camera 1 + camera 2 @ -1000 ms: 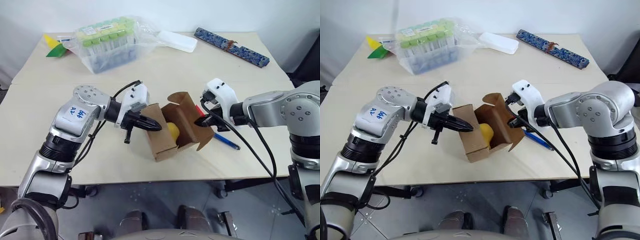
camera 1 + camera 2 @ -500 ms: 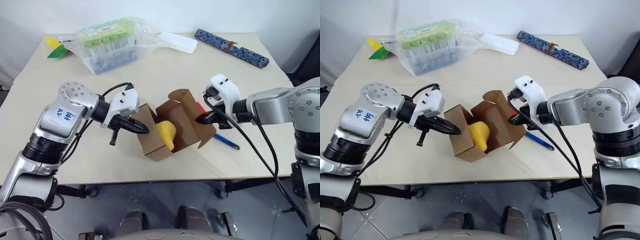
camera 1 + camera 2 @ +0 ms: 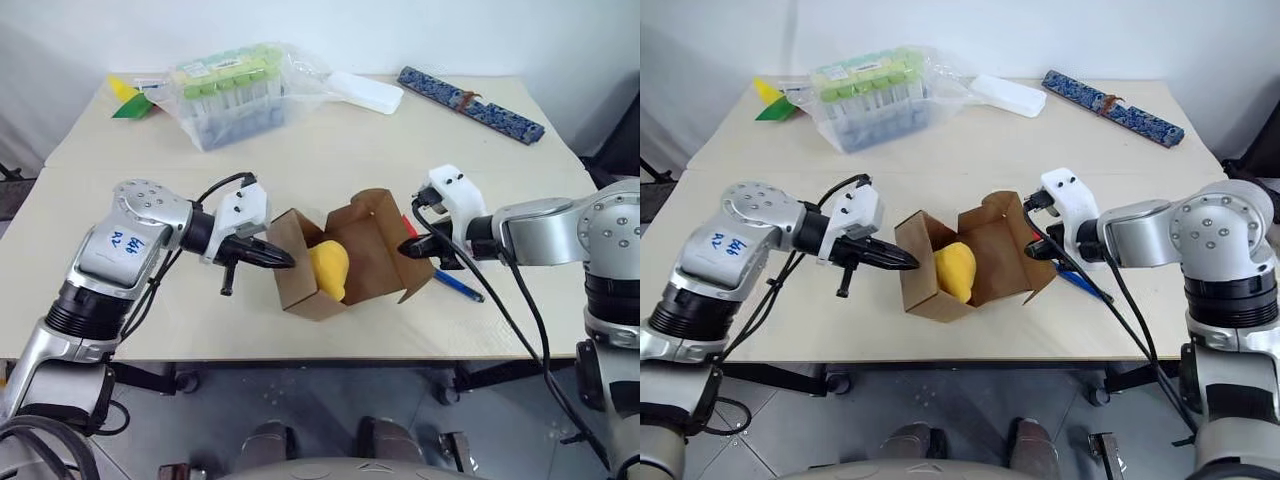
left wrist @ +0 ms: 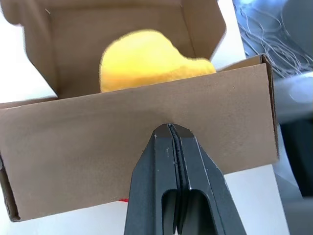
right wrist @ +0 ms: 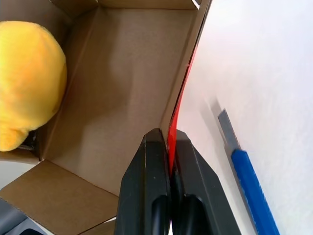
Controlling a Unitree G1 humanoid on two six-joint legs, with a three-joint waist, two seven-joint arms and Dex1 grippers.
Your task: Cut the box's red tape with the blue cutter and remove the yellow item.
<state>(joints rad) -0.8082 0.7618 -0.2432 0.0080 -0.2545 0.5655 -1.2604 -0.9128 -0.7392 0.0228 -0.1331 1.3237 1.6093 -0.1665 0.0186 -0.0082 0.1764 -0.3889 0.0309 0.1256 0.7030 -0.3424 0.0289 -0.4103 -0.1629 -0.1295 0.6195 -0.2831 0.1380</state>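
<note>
- Pale beige surface [image 3: 330, 140] before a white wall.
- Open brown cardboard box [image 3: 345, 262] near its front edge holds the yellow rounded lump [image 3: 329, 268].
- Left gripper [image 3: 288, 261]: jaws shut, empty, at the box's outer wall.
- Right gripper [image 3: 405, 250]: jaws shut on the flap bearing the red tape [image 5: 178, 110].
- Slim blue cutter [image 3: 456, 284] lies beside.

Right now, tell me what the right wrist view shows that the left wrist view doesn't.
Right wrist view: the blue cutter lying on the table, and the right gripper shut on the box flap edged with red tape. Left wrist view: the left gripper shut, its tip at the box's outer wall. Both: the open box with the yellow item inside.
</note>
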